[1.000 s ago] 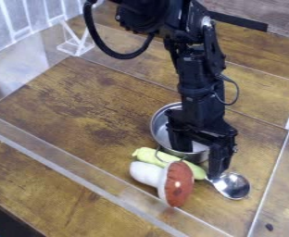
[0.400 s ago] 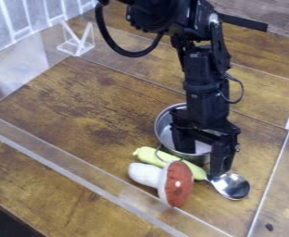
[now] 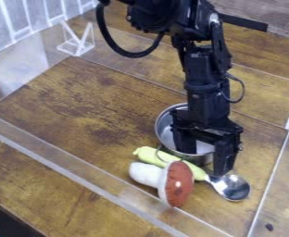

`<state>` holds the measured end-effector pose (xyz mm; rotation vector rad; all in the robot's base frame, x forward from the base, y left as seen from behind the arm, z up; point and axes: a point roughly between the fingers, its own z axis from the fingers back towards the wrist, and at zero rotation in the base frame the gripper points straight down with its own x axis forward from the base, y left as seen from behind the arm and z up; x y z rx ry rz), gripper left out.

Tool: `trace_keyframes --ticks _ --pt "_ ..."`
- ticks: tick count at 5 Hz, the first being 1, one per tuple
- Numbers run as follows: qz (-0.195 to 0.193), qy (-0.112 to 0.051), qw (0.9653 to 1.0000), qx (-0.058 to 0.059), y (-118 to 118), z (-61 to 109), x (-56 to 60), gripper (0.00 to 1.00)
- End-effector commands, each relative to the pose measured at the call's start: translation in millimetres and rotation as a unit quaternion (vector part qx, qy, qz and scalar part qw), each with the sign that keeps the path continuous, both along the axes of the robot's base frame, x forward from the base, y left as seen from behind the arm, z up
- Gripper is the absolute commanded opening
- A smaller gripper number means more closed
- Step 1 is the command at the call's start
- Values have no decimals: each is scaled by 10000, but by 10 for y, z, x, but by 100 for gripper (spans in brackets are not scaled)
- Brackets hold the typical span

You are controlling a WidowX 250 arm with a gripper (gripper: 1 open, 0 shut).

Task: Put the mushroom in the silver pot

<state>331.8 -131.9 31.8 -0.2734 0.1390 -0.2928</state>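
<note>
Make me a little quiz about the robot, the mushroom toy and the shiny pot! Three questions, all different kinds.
1. True or false: the mushroom is already inside the silver pot.
2. Pick one. The claw is: A) open with nothing in it, B) shut on the mushroom, C) shut on the spoon.
3. Fill in: the yellow-green vegetable lies between the mushroom and the ____.

Key
1. False. It lies on the wooden table, in front of the pot.
2. A.
3. Pot.
</note>
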Motion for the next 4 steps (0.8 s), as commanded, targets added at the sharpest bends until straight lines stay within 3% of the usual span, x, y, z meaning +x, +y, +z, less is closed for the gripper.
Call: trace_keyframes --ticks 1,2,4 --pt "-450 -31 9990 -38 -56 83 7 0" --pt "-742 -61 9972 40 -88 183 -12 0" --pt "-509 -142 9984 195 -179 383 -134 0"
